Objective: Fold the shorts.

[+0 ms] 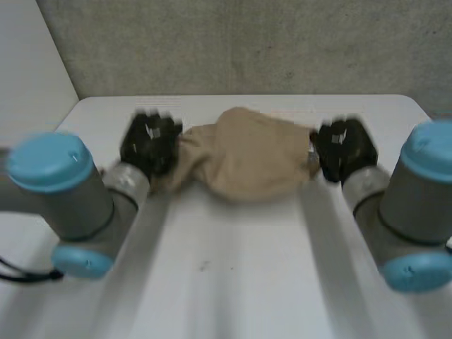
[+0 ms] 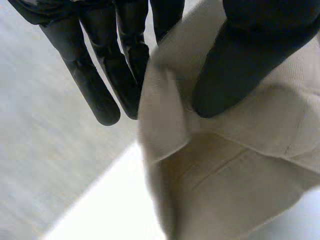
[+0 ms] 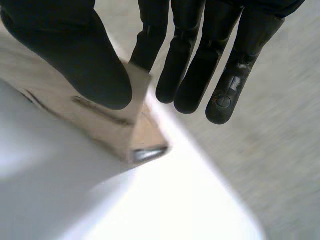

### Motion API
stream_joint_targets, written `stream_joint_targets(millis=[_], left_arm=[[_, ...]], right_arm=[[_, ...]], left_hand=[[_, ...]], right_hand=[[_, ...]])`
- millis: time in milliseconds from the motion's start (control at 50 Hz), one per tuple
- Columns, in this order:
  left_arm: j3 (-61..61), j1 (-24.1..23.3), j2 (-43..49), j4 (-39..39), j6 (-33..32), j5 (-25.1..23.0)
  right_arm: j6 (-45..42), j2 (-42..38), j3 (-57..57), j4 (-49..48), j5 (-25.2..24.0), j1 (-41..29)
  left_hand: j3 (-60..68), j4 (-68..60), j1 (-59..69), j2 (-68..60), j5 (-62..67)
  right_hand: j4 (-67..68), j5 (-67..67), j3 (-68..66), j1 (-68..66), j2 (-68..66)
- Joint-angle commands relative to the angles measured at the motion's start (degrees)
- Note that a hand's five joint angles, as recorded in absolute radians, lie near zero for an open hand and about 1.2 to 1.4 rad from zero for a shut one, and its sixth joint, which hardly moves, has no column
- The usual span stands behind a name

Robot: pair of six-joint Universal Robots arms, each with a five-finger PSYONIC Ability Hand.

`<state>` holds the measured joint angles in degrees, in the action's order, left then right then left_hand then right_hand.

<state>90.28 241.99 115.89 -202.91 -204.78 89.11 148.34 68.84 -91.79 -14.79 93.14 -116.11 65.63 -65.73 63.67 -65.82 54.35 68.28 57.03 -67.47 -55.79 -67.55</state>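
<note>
White table [image 1: 233, 282] is carrying the work, on its far half. Tan shorts [image 1: 244, 159] are sitting across the far middle, bunched into a rounded lump and drawn narrow toward each end (can't tell if the middle is resting on the table or hanging just clear).

Left hand [image 1: 150, 145] is gripping the left end. The cloth edge is running between its thumb [image 2: 225, 85] and near-straight fingers [image 2: 100, 95], with the thumb pressing into the fabric, so it's pinching, not just touching.

Right hand [image 1: 344, 150] is doing the same at the right end. Its thumb [image 3: 95, 70] is lying on a hemmed corner, with fingers [image 3: 195, 80] behind it and the corner trapped between them. The hands are sitting well apart with the whole garment between them.

My read: this is looking like the spread-and-straighten stage. No clean fold is showing, so the task is early. The next move is probably calling for an even outward pull to flatten the lump, then laying it flat before bringing one end over the other. An uneven pull is risking a slip on the right, where little cloth is pinched.
</note>
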Motion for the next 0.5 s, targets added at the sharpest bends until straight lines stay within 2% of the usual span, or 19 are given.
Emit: stream_joint_targets(millis=[20, 80, 180, 360, 500], left_arm=[[6.74, 0.50, 2.59, 5.76, -3.24, -0.86], [7.72, 0.50, 0.75, 7.97, -5.97, -0.86], [9.38, 0.59, -6.27, 10.17, -7.74, -0.69], [15.62, 0.67, -18.24, 9.99, -6.86, 1.77], [21.77, -0.38, -23.95, 10.35, -2.56, 3.00]], right_arm=[[0.63, -2.31, -8.40, -1.91, -3.67, 1.24], [0.90, -2.04, -9.37, -1.56, -3.76, 1.32], [2.48, -1.43, -10.25, -1.56, -3.67, 1.59], [8.18, 0.24, -12.53, -1.39, -4.11, 4.40], [9.25, 0.24, -12.36, -1.39, -4.20, 5.63]], left_hand=[[-20.57, 20.67, -18.61, 20.76, -19.29], [-24.78, 24.88, -22.82, 24.97, -23.50], [-53.83, 53.93, -51.87, 54.02, -52.55], [-54.75, 54.85, -52.79, 54.94, -53.47], [-50.71, 50.81, -48.75, 50.90, -49.43]], right_hand=[[11.72, 12.97, -12.53, -24.21, -12.45], [11.72, 12.97, -12.53, -24.21, -12.45], [11.72, 12.97, -12.53, -24.21, -12.45], [11.72, 12.97, -12.53, -24.21, -12.45], [11.72, 12.97, -12.53, -24.21, -12.45]])
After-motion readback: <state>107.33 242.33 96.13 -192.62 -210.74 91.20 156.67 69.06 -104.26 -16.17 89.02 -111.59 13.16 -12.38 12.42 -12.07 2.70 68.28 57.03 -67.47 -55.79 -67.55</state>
